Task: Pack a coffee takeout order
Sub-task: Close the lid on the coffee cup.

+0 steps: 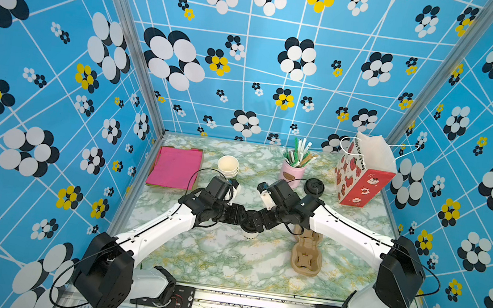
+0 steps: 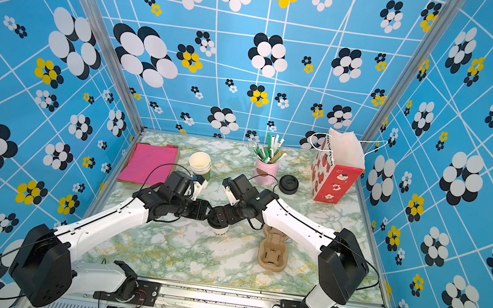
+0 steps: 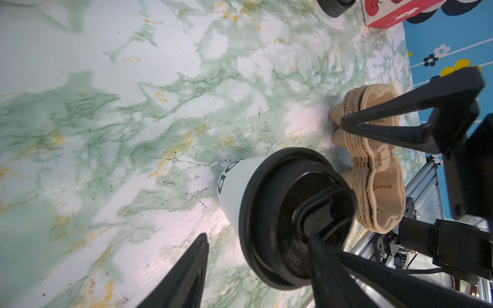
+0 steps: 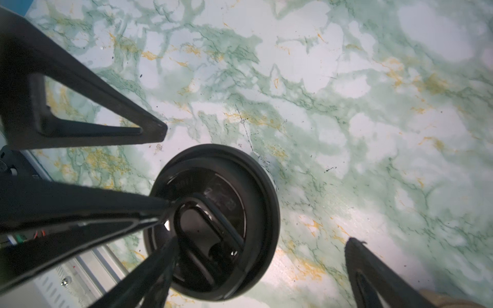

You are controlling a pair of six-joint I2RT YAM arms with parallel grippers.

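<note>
Paper cup (image 1: 250, 235) with black lid (image 3: 266, 208) on it stands upright mid-bench, a little toward the front edge. Both arms are bunched over it.

Left gripper (image 3: 258, 236) is partly open and holds nothing. One finger tip is over the lid's centre recess (can't tell if it touches), and the other hangs clear of the cup wall. Right gripper (image 4: 256, 185) is spread wide with one finger over the lid and the other clear to the side, not touching, empty.

I read this as lid seating, with the cup next to go into the cup holder (image 1: 306, 256), which lies just beside it toward the right edge. What I'd do:
- Lift the left finger straight up so the lid doesn't tilt.
- Check the rim is down all round.
- Close the right fingers on the wall just under the lid rim, lightly. Thin tapered paper will probably dent or slide.
- Keep the cup upright.

Materials:
- Cup: smooth pale paper, conical, black print.
- Lid: glossy hard plastic, round, raised rim, oval recess.
- Holder: rough tan moulded pulp, lobed, with layered edges that look like several nested together.
- Bench (image 1: 209, 253): shiny green marble-print film.

Pink napkins (image 1: 175, 166) lie flat at the back-left corner. Straws (image 1: 298, 152) stand in a pink jar (image 1: 291, 175) near the back edge. Gift bag (image 1: 362, 176) stands at the back-right corner.
</note>
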